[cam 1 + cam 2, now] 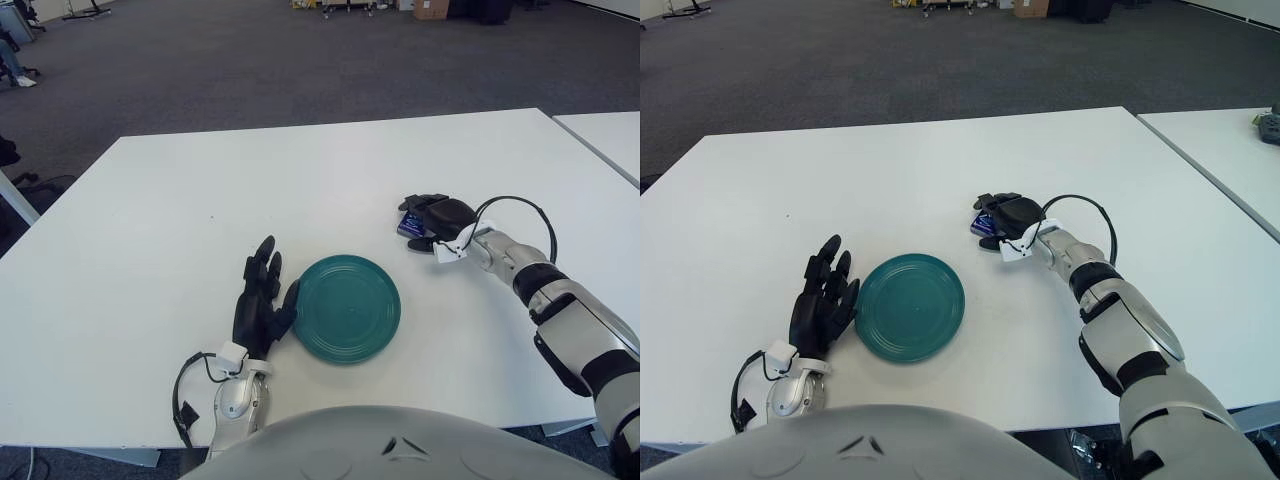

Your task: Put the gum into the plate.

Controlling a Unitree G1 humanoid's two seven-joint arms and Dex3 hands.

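Left eye view: right hand (pixel 432 217) curls its fingers over the gum (pixel 407 226), gripping it for transfer to the plate (pixel 347 308); left hand (pixel 263 300) lies open beside the plate, steadying it.

We see a white table (pixel 180 200) on dark grey carpet (pixel 250 60). A second white table (pixel 610 135) stands just to its right. Furniture sits along the far edge.

White table (pixel 150 260) bearing teal plate (pixel 347 308)
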